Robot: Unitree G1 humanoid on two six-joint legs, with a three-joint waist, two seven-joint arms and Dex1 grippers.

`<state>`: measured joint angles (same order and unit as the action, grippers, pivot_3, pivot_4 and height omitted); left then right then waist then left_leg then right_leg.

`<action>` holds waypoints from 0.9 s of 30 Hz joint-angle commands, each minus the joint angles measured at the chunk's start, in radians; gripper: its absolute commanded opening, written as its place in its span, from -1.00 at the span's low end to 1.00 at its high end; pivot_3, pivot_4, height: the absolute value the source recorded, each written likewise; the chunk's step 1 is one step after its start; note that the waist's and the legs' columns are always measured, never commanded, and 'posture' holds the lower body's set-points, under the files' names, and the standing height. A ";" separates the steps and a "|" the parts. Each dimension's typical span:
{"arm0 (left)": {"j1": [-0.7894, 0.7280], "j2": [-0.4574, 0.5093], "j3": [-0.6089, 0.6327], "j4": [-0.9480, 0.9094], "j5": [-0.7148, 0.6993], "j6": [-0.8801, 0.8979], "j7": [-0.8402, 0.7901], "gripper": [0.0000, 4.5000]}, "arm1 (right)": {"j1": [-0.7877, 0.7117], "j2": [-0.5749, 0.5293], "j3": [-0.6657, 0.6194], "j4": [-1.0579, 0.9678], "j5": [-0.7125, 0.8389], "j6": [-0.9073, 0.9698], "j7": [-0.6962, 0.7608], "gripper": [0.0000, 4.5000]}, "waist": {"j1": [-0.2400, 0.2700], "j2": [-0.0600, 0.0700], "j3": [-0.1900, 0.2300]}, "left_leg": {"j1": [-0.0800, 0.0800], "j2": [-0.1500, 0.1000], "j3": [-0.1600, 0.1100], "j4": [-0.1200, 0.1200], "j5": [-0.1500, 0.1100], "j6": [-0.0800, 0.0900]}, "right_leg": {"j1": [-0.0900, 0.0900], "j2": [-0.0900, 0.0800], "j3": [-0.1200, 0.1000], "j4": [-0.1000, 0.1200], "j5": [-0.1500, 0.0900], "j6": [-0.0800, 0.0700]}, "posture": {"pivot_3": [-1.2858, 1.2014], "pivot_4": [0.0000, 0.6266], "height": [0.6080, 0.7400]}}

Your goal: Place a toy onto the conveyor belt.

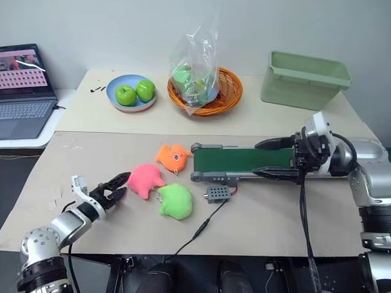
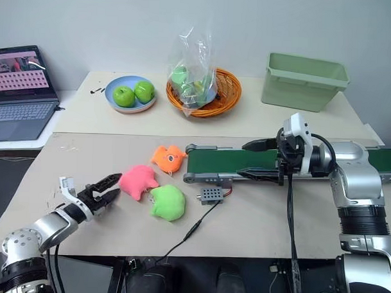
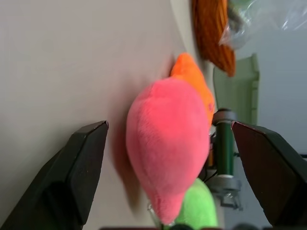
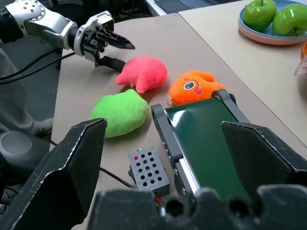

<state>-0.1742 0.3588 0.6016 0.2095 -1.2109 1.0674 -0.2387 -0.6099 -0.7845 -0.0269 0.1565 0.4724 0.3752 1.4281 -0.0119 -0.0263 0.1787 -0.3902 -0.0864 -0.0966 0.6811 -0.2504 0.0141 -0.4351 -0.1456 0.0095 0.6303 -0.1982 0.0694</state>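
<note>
Left gripper (image 1: 119, 186) is low over the near left of the table (image 1: 276, 220), pointing right toward the pink toy (image 1: 145, 180), fingers spread wide, holding nothing, tips just short of it. The toy lies on the table, left of the conveyor belt (image 1: 246, 162), to the left of both the orange plush fish (image 1: 173, 156) and the lime green plush (image 1: 176, 201). Right gripper (image 1: 272, 159) is raised over the belt, pointing left, fingers apart and empty.
</note>
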 commanded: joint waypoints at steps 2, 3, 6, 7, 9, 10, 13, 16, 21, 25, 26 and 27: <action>-0.031 0.005 -0.024 -0.004 0.027 -0.013 -0.020 0.95 | -0.001 -0.017 -0.030 -0.056 0.019 0.002 -0.011 1.00 | 0.000 0.000 0.000 | 0.000 0.000 0.000 0.000 0.000 0.000 | 0.000 0.000 0.000 0.000 0.000 0.000 | 0.03 -0.52 1.00; -0.035 0.005 -0.034 0.003 0.042 -0.017 -0.024 0.95 | 0.001 -0.019 -0.031 -0.058 0.018 0.001 -0.013 1.00 | -0.001 0.000 0.000 | 0.000 0.000 0.000 0.000 0.000 0.000 | 0.000 0.000 0.000 0.000 0.000 0.000 | 0.03 -0.52 1.00; -0.049 0.003 -0.054 0.029 0.077 -0.028 -0.039 0.95 | 0.008 -0.022 -0.032 -0.069 0.015 -0.002 -0.022 1.00 | 0.000 0.000 0.000 | 0.000 0.000 0.000 0.000 0.000 0.000 | 0.000 0.000 0.000 0.000 0.000 0.000 | 0.03 -0.52 1.00; -0.055 0.002 -0.055 0.038 0.082 -0.031 -0.042 0.95 | 0.011 -0.023 -0.033 -0.073 0.016 -0.001 -0.023 1.00 | 0.000 0.000 0.000 | 0.000 0.000 0.000 0.000 0.000 0.000 | 0.000 0.000 0.000 0.000 0.000 0.000 | 0.03 -0.52 1.00; -0.060 0.001 -0.053 0.045 0.088 -0.032 -0.049 0.67 | 0.014 -0.025 -0.034 -0.076 0.016 -0.002 -0.026 1.00 | 0.001 0.000 0.000 | 0.000 0.000 0.000 0.000 0.000 0.000 | 0.001 0.000 0.000 0.000 0.000 0.000 | 0.03 -0.52 1.00; -0.063 0.002 -0.053 0.049 0.093 -0.035 -0.054 0.50 | 0.014 -0.026 -0.033 -0.076 0.014 -0.003 -0.026 1.00 | 0.001 0.000 0.000 | 0.000 0.000 0.000 0.000 0.000 0.000 | 0.001 0.000 0.000 0.000 0.000 0.000 | 0.03 -0.52 1.00; -0.070 0.002 -0.043 0.052 0.097 -0.049 -0.078 0.01 | 0.015 -0.029 -0.030 -0.070 0.007 -0.010 -0.027 1.00 | -0.001 0.000 0.000 | 0.000 0.000 0.000 0.000 0.000 0.000 | 0.000 0.000 0.000 0.000 0.000 0.000 | 0.03 -0.52 1.00; -0.071 0.004 -0.030 0.034 0.107 -0.095 -0.120 -0.55 | 0.019 -0.038 -0.011 -0.060 -0.022 -0.040 -0.020 1.00 | 0.000 0.000 0.000 | 0.000 0.000 0.000 0.000 0.000 0.000 | 0.000 0.000 0.000 0.000 0.000 0.000 | 0.03 -0.52 1.00; -0.044 0.019 -0.058 -0.058 0.188 -0.255 -0.240 -0.85 | 0.011 -0.023 -0.002 -0.052 -0.028 -0.048 -0.017 1.00 | 0.000 0.000 0.000 | 0.000 0.000 0.000 0.000 0.000 0.000 | 0.000 0.000 0.000 0.000 0.000 0.000 | 0.03 -0.52 1.00; -0.026 0.003 -0.079 -0.149 0.282 -0.421 -0.291 -0.85 | -0.008 -0.015 0.001 -0.039 -0.027 -0.049 -0.015 1.00 | 0.001 0.000 0.000 | 0.000 0.000 0.000 0.000 0.000 0.000 | 0.000 0.000 0.000 -0.001 0.000 0.000 | 0.03 -0.52 1.00; -0.027 -0.005 -0.082 -0.165 0.304 -0.460 -0.287 -0.85 | -0.012 -0.012 0.001 -0.035 -0.027 -0.050 -0.015 1.00 | 0.000 0.000 0.000 | 0.000 0.000 0.000 0.000 0.000 0.000 | 0.000 0.000 0.000 -0.001 0.000 0.000 | 0.03 -0.52 1.00; -0.023 -0.005 -0.100 -0.185 0.348 -0.505 -0.283 -0.85 | -0.014 -0.011 0.001 -0.032 -0.028 -0.052 -0.014 1.00 | 0.000 0.000 0.000 | 0.000 0.000 0.000 0.000 0.000 0.000 | 0.000 0.000 0.000 -0.001 0.000 0.000 | 0.03 -0.52 1.00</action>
<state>-0.1982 0.3524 0.5181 0.0840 -0.9128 0.6415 -0.5088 -0.5921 -0.7912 -0.0092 0.1313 0.4362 0.3435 1.4132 -0.0114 -0.0263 0.1787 -0.3903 -0.0863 -0.0964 0.6806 -0.2503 0.0141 -0.4346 -0.1458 0.0094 0.6291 -0.1982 0.0693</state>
